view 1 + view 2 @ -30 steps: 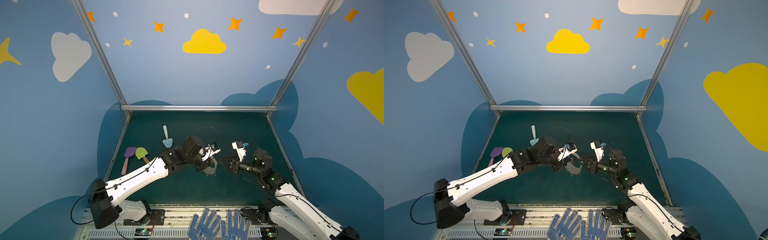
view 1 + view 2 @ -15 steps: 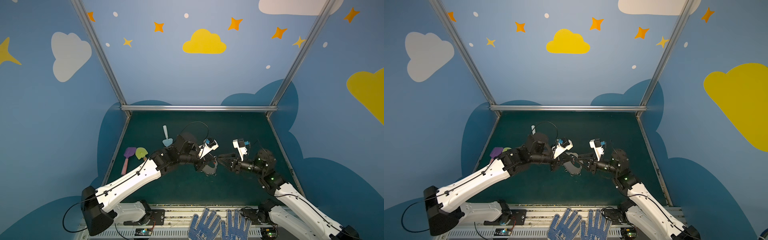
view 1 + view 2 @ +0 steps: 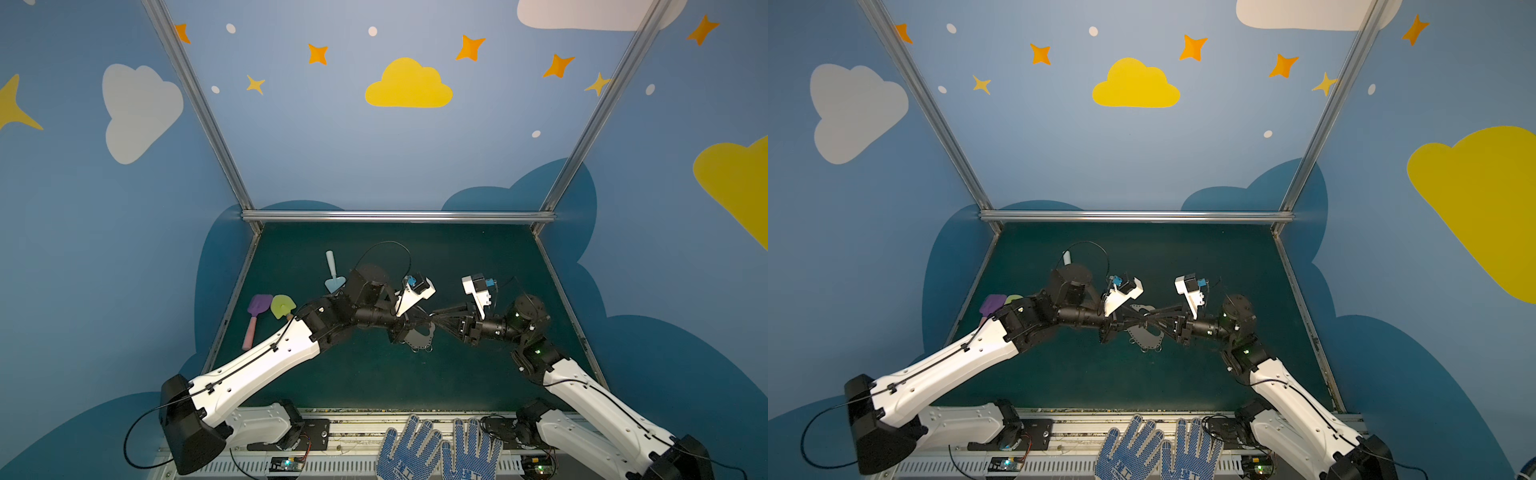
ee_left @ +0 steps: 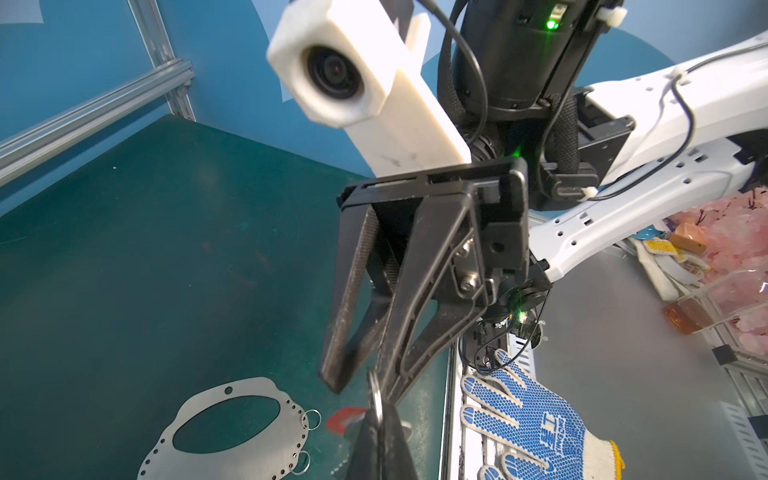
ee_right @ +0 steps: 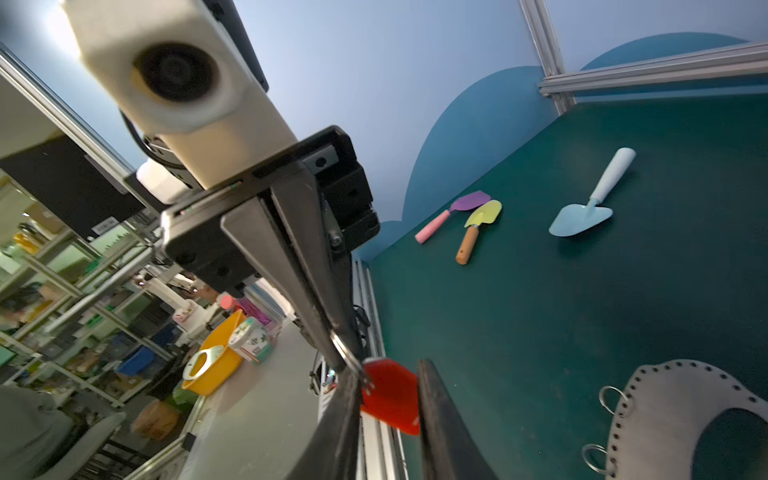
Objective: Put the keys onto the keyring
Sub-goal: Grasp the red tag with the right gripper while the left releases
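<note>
Both arms are meeting in mid-air over the middle of the table [image 3: 374, 374]. The left gripper [image 5: 341, 356] is clenching tight on a small wire ring [image 4: 375, 397], which is sticking out past its tips. The right gripper [image 4: 360, 384] is bracketing the red head of the key [image 5: 390, 397]. The head is sitting between its two fingers [image 5: 343, 419] and one is touching it, but I cannot tell whether they are truly clamping it.

The key is hanging above the table, with the ring's end touching the edge of its head. The keyring [image 3: 419, 337] is lying flat on the table beneath, showing at about 7 o'clock from the meeting fingertips in a top view. The shovels [image 5: 579, 218] are lying well apart, toward 9 and 10 o'clock.

What I am judging as risky from here:
- **Key slipping:** the grip is looking shallow and off-centre, so a push against the ring could be pivoting the key out and dropping it onto the table.
- **Ring twisting:** the thin wire is offering little to pinch, so side load could be rotating it and turning its end away from the key's hole.
- **Tips colliding:** the two sets of fingertips are working almost against each other, so a small misjudged advance could be knocking both parts loose.
</note>
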